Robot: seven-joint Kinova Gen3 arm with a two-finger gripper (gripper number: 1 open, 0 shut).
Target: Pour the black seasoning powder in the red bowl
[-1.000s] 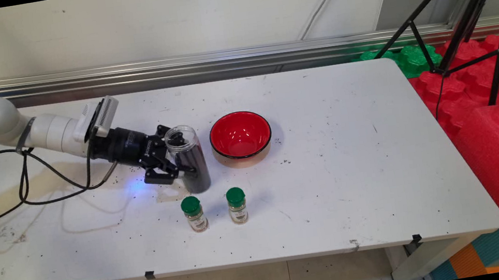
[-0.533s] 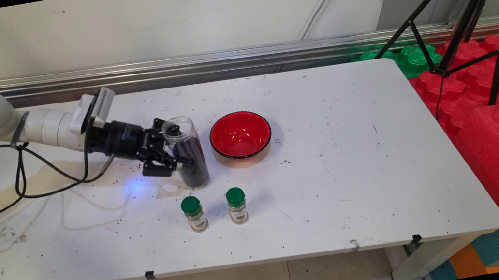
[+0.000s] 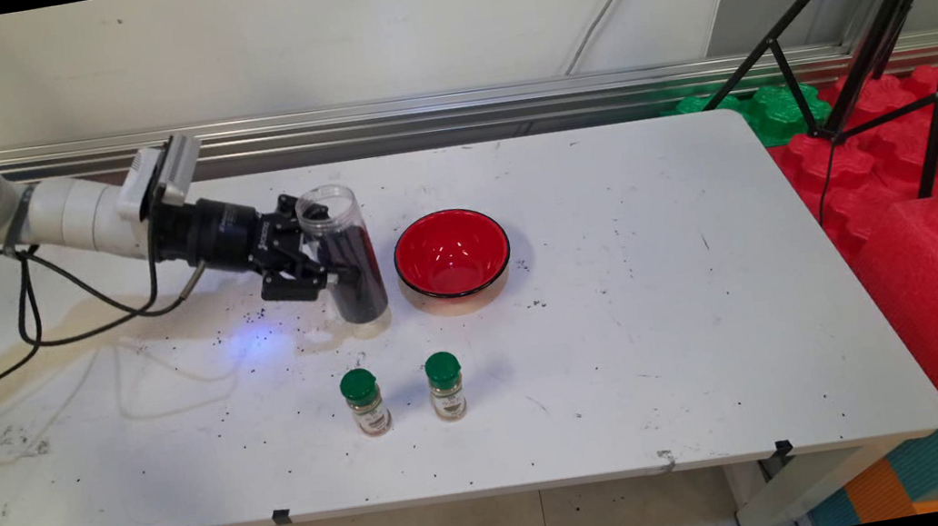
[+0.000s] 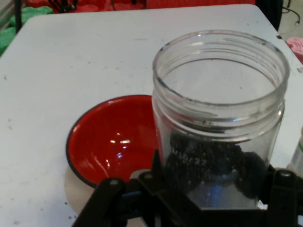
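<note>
Gripping the clear jar (image 3: 347,257) of dark grains at its middle, the gripper (image 3: 326,276) is holding it nearly upright above the table (image 3: 672,335), just left of the red bowl (image 3: 452,258).

a lab: tripod (image 3: 886,30), foam blocks (image 3: 924,171), bare wall.
</note>
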